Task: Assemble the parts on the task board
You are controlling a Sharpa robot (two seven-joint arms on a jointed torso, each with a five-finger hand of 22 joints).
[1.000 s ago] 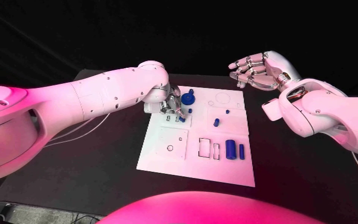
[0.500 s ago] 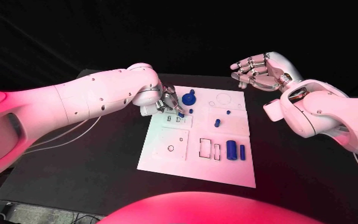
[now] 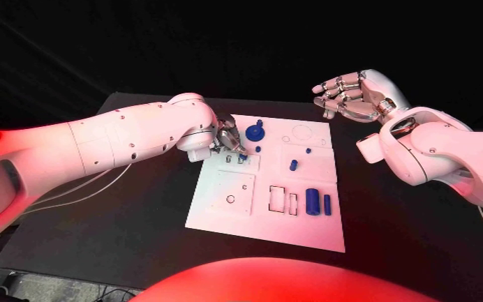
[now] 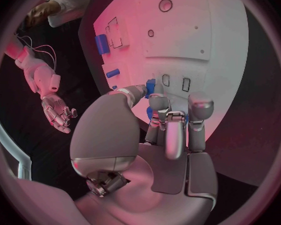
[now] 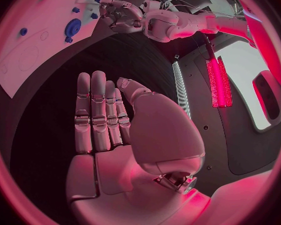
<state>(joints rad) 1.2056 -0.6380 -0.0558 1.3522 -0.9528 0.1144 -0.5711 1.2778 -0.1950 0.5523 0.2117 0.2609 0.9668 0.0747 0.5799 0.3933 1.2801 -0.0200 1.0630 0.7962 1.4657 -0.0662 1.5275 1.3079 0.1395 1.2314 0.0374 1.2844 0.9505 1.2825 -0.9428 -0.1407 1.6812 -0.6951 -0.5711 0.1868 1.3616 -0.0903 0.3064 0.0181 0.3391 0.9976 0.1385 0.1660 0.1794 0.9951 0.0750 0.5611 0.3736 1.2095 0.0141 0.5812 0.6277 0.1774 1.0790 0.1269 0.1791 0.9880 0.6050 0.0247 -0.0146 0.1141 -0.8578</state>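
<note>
I have the left hand (image 3: 227, 147) pinching a small blue part (image 4: 150, 87) over the flat white task board (image 3: 232, 211), near two slots. My right hand (image 3: 347, 97) hangs spread, holding nothing. Several blue pieces lie loose, so I judge most assembly remains.

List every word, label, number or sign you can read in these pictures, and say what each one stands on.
None can be read. The task board carries only outlined shapes (rectangles and circles), no lettering that shows. The blue parts, the left hand, the right hand and the black table show no readable marks either.
</note>
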